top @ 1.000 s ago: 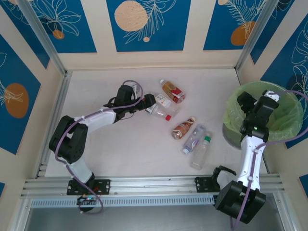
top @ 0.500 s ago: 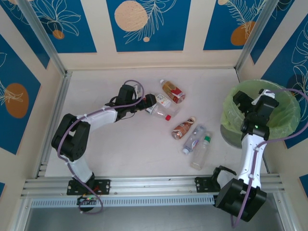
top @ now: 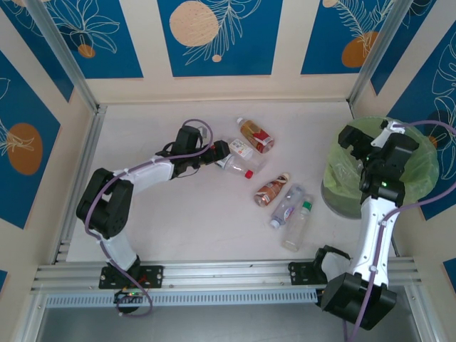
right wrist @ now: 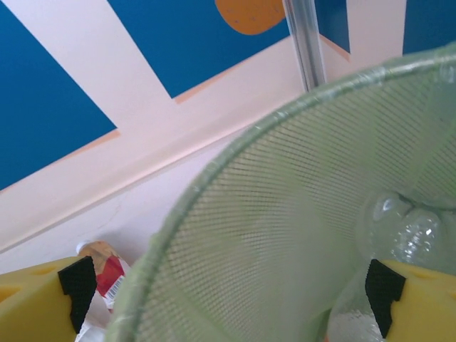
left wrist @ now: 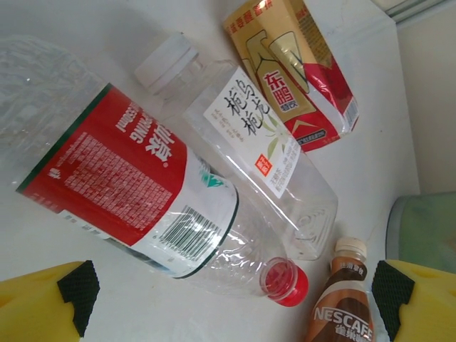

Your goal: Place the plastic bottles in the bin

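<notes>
Left pincer (left wrist: 235, 288) gapes wide over crinkled clear bottles (left wrist: 128, 178); right pincer (right wrist: 231, 292) gapes wide above the mesh-textured, green-bagged round bin (right wrist: 285, 214).

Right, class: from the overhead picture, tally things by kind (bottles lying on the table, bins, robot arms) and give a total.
Bottles on the table: 6
Bin: 1
Arms: 2
Total: 9

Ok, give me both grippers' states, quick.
Left gripper: open, empty, facing the red-labelled bottle.
Right gripper: open, empty, above the bin.
</notes>
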